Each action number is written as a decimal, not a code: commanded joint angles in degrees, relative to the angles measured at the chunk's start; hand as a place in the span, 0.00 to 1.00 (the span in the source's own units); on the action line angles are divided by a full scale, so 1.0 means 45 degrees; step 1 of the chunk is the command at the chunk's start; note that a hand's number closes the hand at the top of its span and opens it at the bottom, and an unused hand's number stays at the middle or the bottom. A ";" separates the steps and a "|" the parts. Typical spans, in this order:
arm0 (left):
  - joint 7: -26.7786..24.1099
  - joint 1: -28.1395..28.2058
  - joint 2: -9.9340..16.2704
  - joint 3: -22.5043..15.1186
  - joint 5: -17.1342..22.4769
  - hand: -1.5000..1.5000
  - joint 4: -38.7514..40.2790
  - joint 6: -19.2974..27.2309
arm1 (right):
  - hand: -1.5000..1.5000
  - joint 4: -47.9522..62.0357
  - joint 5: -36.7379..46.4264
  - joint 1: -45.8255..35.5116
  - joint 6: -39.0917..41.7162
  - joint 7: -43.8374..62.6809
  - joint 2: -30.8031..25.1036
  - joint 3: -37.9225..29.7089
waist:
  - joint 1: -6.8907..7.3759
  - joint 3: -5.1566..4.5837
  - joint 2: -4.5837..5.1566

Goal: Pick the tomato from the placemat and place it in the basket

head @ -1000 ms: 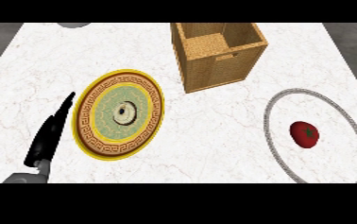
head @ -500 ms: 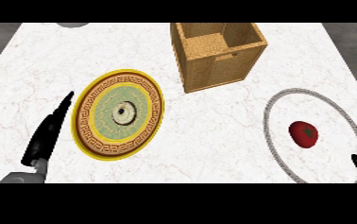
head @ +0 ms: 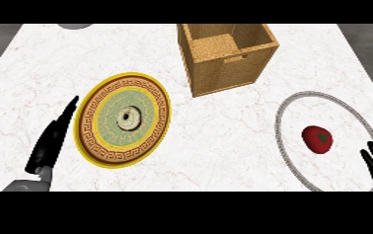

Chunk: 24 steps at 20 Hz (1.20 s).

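Tomato-first, left to right: the robot's left hand (head: pixel 51 141), fingers straight, rests by the counter's left edge beside a yellow patterned plate (head: pixel 125 118); the open wicker basket (head: pixel 227 55) stands near the far edge; the red tomato (head: pixel 317 139) lies on the round grey-rimmed placemat (head: pixel 285 110) at the right edge, where only fingertips of the right hand (head: pixel 366 156) show, spread unclear.

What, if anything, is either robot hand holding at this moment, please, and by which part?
Nothing is held. The left robot hand rests open beside the plate; the tomato lies untouched on the placemat, with the right robot hand barely in view.
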 commanded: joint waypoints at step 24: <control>-0.0170 -0.0032 -0.0509 0.0128 -0.0569 0.50 0.0538 -0.0062 | 1.00 0.3953 0.1613 -0.3323 -0.0486 -0.0228 0.0715 0.1308 | 0.0326 0.0274 0.0084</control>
